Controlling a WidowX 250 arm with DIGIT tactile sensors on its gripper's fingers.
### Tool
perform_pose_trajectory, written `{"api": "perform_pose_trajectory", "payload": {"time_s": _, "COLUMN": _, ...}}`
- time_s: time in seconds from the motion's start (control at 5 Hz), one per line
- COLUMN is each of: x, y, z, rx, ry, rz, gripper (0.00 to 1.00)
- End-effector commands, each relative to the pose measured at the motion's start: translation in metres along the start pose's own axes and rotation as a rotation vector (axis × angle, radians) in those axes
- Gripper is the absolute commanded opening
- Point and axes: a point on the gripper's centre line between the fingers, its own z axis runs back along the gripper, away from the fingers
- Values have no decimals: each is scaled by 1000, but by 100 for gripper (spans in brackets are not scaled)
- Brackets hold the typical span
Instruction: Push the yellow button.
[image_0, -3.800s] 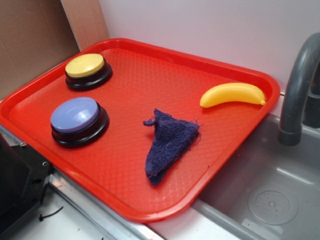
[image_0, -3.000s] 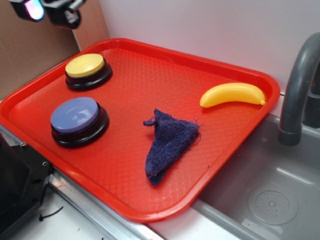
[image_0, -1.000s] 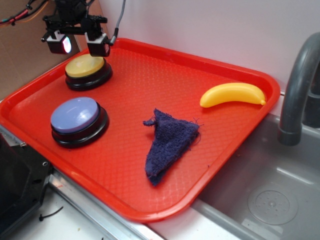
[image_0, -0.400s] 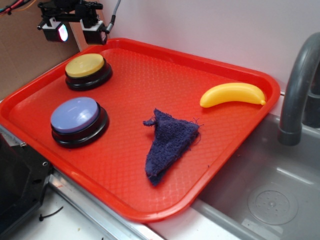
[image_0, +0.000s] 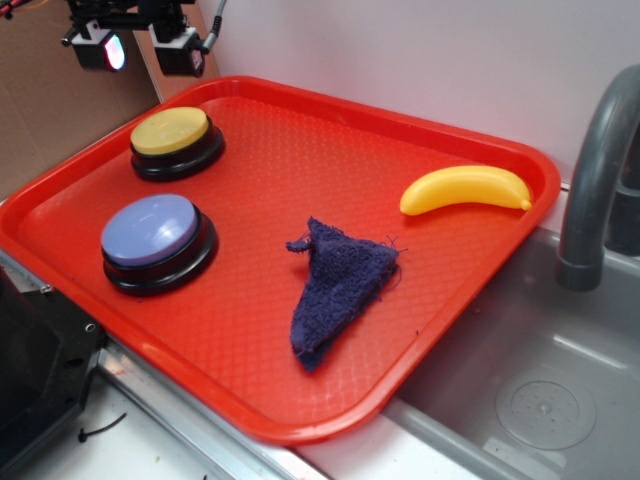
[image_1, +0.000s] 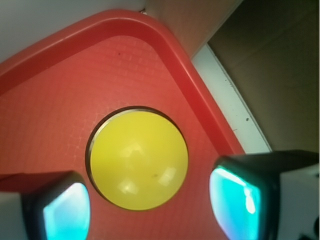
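The yellow button (image_0: 172, 132) is seen as a round, domed mustard-yellow cap seated on a glossy black base, with soft highlights on its top in the wrist view (image_1: 138, 159). It is placed in the far left corner of the red tray (image_0: 470, 250), just behind the blue-purple button (image_0: 152, 232). The pincer (image_0: 140, 50) is held above and apart from the yellow button, its fingers (image_1: 247, 197) spread wide to either side of the cap with nothing gripped between them. A dark blue cloth (image_0: 338, 287) and a yellow banana (image_0: 465, 189) are also carried by the tray.
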Motion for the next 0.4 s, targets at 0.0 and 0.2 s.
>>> {"api": "perform_pose_trajectory", "payload": {"time_s": 0.0, "x": 3, "y": 21, "z": 37, "rx": -28, "ry": -79, "rz": 35, "gripper": 100}}
{"api": "perform_pose_trajectory", "payload": {"time_s": 0.2, "x": -2, "y": 26, "z": 42, "rx": -34, "ry": -78, "rz": 33, "gripper": 100}}
